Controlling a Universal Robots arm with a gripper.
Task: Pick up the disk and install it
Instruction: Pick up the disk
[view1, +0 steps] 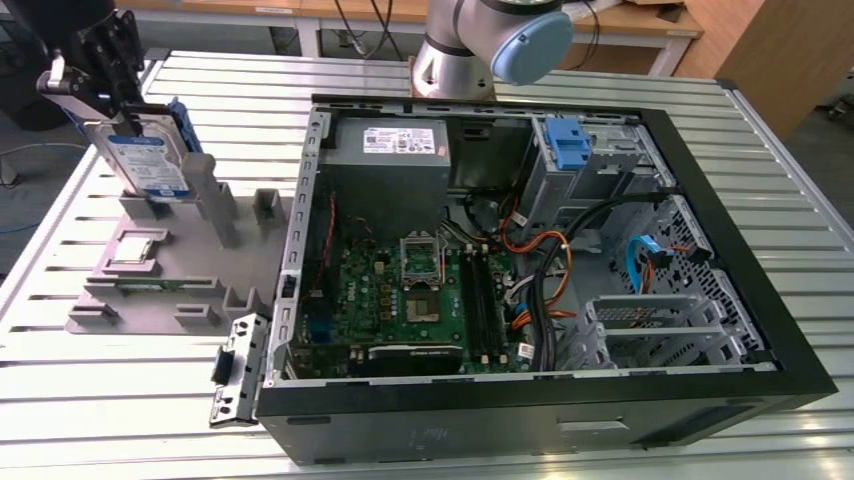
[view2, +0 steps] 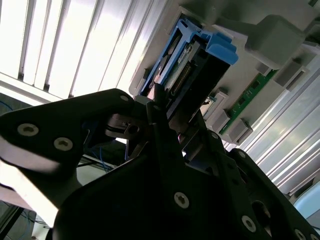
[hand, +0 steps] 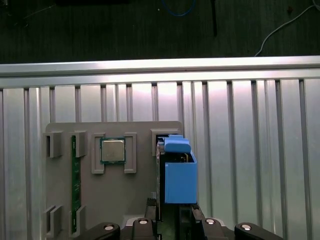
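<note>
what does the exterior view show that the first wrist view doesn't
Exterior view: the open computer case, its motherboard and the arm. First wrist view: a white cable on the dark floor past the table edge. Both: the disk standing upright in the grey fixture, with the chip and green memory stick set in it.

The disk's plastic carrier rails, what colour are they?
Blue. The carrier rails show best in the first wrist view, beside the grey holder.
</note>
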